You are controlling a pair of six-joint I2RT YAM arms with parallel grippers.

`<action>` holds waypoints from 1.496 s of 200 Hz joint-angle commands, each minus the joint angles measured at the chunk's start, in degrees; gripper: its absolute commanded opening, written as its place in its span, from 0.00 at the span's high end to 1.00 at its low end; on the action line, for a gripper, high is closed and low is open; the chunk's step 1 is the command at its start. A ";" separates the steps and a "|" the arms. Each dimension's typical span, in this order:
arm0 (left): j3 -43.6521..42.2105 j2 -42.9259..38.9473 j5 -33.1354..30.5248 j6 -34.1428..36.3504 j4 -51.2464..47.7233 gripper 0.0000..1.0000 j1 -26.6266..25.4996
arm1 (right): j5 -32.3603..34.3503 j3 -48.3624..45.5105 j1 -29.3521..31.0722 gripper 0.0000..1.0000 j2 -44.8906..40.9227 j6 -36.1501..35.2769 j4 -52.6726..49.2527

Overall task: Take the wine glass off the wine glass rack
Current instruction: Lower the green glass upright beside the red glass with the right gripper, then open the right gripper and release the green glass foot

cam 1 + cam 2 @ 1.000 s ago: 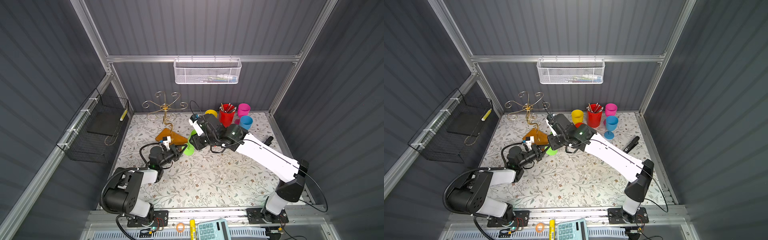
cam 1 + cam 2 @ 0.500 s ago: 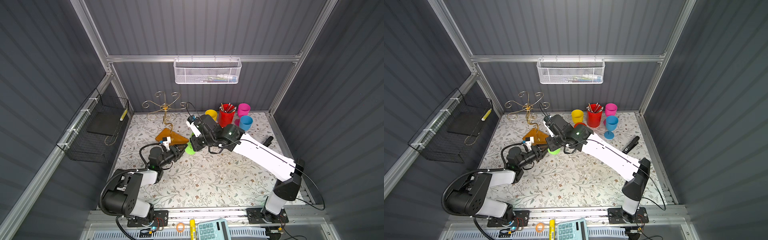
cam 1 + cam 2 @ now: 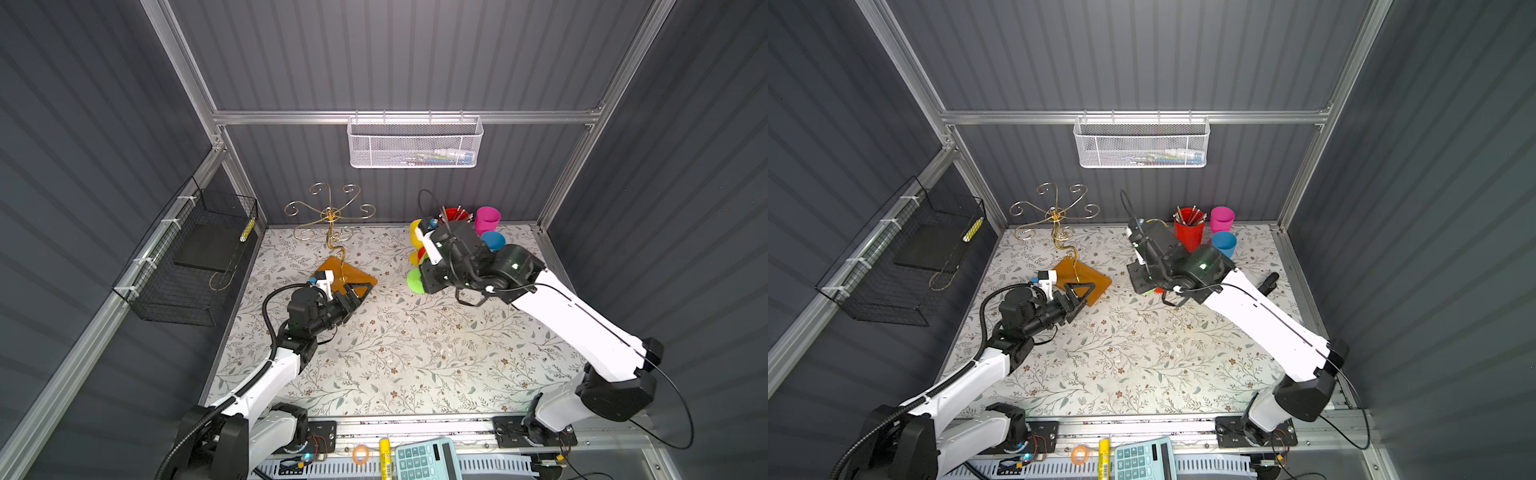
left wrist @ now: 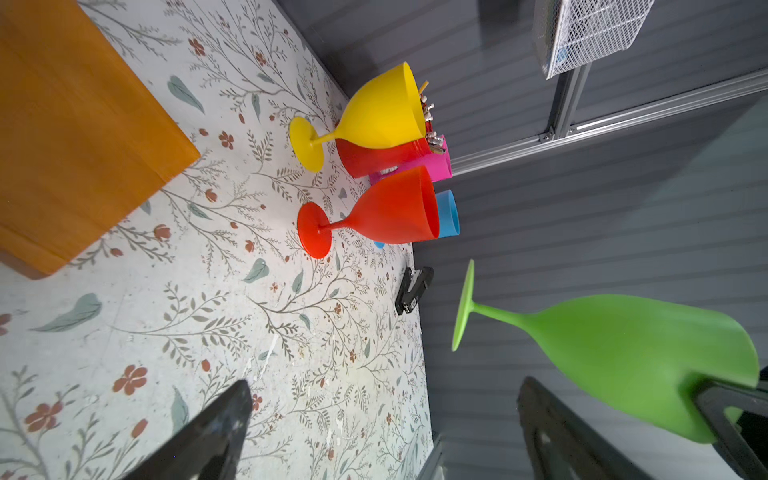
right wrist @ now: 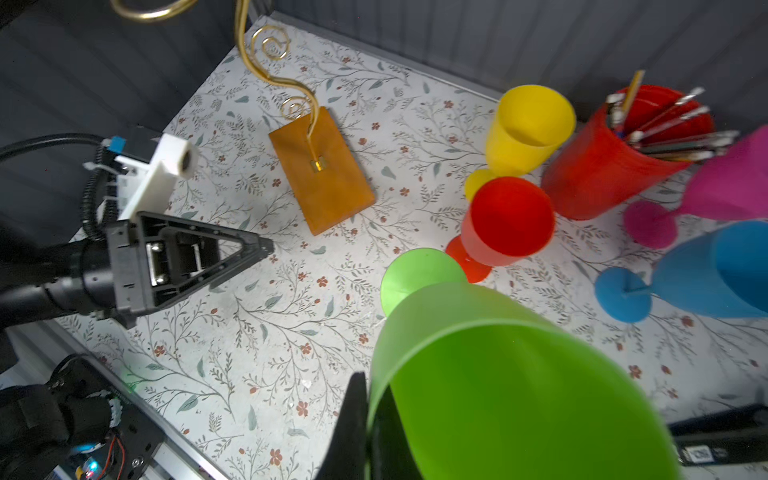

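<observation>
Toward the back right of the table, the green wine glass [image 5: 498, 395] hangs clear of the surface, foot down, near the red wine glass [image 5: 507, 224]. The right gripper [image 5: 368, 419] is clamped on its rim. One finger shows outside the bowl; the other is hidden, presumably inside. The glass looks like thin moulded plastic: probably light, stiff and smooth, unlikely to shatter, but liable to swing from a rim pinch. The slim stem seems the steadier hold, and the small foot will tip easily when set down.

The wine glass rack [image 3: 330, 215] stands bare at the back left. The left gripper [image 3: 354, 291] hovers well above the table near the rack's wooden base [image 5: 322, 174], jaws spread wide and empty.

The floral table covering [image 3: 415, 353] is flat and matte. Yellow [image 5: 528, 129], blue [image 5: 706, 270] and pink [image 5: 731, 183] glasses and a red pencil cup [image 5: 602, 174] crowd the back right corner. Ribbed grey walls close in, carrying a white mesh basket [image 3: 415, 143].
</observation>
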 commanded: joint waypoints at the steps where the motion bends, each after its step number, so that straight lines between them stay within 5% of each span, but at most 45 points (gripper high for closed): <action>1: 1.76 -2.06 -2.73 6.35 -12.01 0.00 -0.21 | 2.96 -3.02 -3.15 1.00 -3.12 0.02 -3.42; 52: 2.31 -6.65 -7.43 11.65 -22.86 0.00 -0.21 | -0.66 -10.10 -14.08 1.00 -5.03 -0.36 -0.75; 119: 3.25 -13.95 -12.95 15.77 -33.56 0.00 -0.21 | -6.30 -14.13 -24.99 1.00 3.81 -2.25 8.79; 261: 5.09 -17.62 -19.73 18.63 -42.43 0.00 -0.21 | -6.88 -6.93 -26.16 1.00 20.97 -4.89 11.71; 299: 5.19 -16.95 -20.21 18.42 -42.18 0.00 -0.21 | -7.97 -7.40 -26.16 0.90 21.26 -5.10 11.62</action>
